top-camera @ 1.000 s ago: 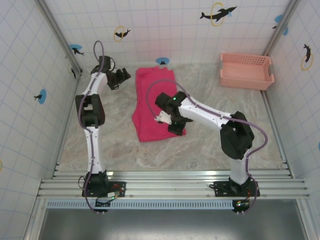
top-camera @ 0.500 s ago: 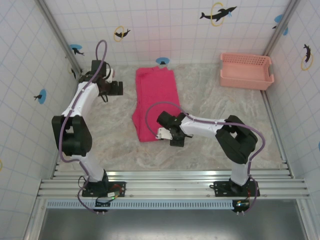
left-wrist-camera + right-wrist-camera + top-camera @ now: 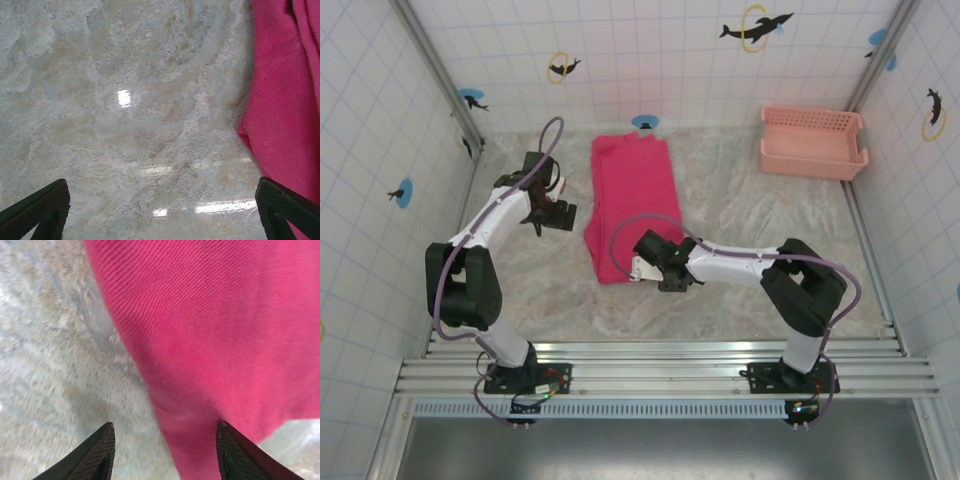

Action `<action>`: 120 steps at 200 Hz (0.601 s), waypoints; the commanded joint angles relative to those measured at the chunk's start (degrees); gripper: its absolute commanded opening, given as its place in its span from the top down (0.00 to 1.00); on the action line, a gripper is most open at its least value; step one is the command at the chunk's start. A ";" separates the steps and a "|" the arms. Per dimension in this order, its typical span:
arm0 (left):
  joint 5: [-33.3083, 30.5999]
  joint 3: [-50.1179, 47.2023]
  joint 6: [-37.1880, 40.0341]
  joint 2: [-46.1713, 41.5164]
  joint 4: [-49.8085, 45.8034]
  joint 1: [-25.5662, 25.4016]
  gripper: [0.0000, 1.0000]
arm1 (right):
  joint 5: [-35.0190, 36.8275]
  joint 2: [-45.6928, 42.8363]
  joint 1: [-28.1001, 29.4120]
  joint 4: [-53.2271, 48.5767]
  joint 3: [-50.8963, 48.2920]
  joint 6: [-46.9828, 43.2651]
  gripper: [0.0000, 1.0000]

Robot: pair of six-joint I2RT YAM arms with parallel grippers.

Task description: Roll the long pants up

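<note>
The long pants (image 3: 630,205) lie flat on the counter (image 3: 750,230) as a long, narrow magenta-red strip, folded lengthwise. One end is close to the back wall and the other reaches toward the arms, left of centre. I see no roll in the cloth; the near end is square and flat. My right pincer (image 3: 640,268) is at that near end, low over the right corner of the cloth. On the right wrist feed the right pincer (image 3: 164,440) is spread apart with nothing between the fingers. One dark fingertip (image 3: 100,450) is over bare marbled counter and the other is over the twill of the pants (image 3: 215,315), so the fabric's slanting edge runs between them. I cannot tell whether the tips touch the cloth or the counter; the feed is slightly blurred. My left pincer (image 3: 563,214) is left of the strip, about halfway along it, near but apart from the fabric. On the left wrist feed the left pincer (image 3: 161,200) is wide open and empty, with its two textured fingertips in the bottom corners. Glossy counter lies between them and the pants (image 3: 287,100) take up the right side, a fold line showing near the top. The pale pink basket (image 3: 813,142) is in the far right corner, well apart from the pants and both arms. Tiled walls with dolphin stickers (image 3: 756,27) enclose the counter.
</note>
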 commanded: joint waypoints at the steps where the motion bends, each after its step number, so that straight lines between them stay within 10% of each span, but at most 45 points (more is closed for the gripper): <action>1: -1.96 -0.15 2.49 -1.94 -1.20 0.03 0.03 | 4.35 -6.75 1.21 -1.77 -1.28 -1.17 0.44; 120: 3.69 -1.99 9.64 -1.53 -0.47 -1.05 0.03 | -3.82 -8.28 -1.82 -3.88 -2.09 -4.06 0.42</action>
